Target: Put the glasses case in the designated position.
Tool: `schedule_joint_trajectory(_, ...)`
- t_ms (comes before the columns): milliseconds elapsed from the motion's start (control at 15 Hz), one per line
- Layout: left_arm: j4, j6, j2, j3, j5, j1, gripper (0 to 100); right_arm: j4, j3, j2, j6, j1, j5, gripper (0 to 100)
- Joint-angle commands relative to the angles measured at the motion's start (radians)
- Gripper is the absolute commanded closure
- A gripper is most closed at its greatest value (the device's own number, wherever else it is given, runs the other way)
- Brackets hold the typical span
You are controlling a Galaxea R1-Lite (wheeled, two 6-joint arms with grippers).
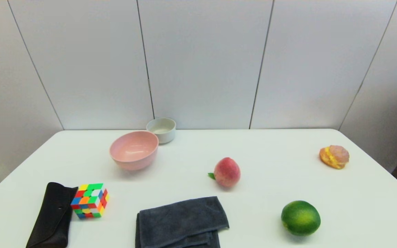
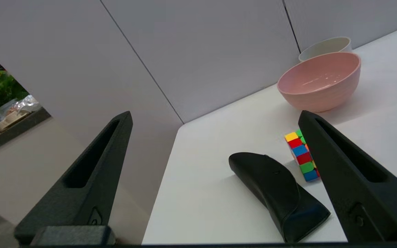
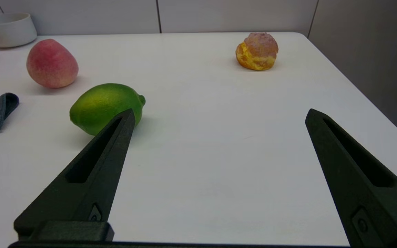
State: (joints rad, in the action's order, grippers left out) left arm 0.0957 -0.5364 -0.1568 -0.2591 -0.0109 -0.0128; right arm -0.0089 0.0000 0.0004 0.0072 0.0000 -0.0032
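The black glasses case [image 1: 52,215] lies flat at the table's near left, its long side beside the colourful cube [image 1: 90,200]. In the left wrist view the glasses case [image 2: 277,193] lies ahead of my left gripper [image 2: 215,117], which hangs open above the table's left edge with nothing between its fingers. My right gripper [image 3: 219,115] is open too, low over bare white tabletop near the lime [image 3: 104,107]. Neither arm shows in the head view. The designated position has no mark of its own that I can see.
A pink bowl [image 1: 134,150] and a small white bowl [image 1: 161,130] stand at the back left. A peach [image 1: 226,172] sits mid-table, a folded dark grey towel [image 1: 181,222] at the near middle, a lime [image 1: 300,217] near right, a cream puff [image 1: 334,156] far right.
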Motion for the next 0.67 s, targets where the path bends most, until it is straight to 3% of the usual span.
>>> schedule_joint_trajectory(67, 0.079, -0.001, 0.083, 0.09, -0.008, 0.004, 0, 0.0, 0.0, 0.001, 0.002, 0.0, 0.0, 0)
schedule_joint_trajectory(267, 0.125, 0.013, 0.111, 0.132, -0.046, 0.004, 0, 0.0, 0.0, 0.001, -0.001, 0.0, 0.0, 0)
schedule_joint_trajectory(667, 0.24, 0.03, 0.157, 0.227, -0.032, 0.004, 0, 0.0, 0.0, 0.001, 0.002, 0.0, 0.0, 0)
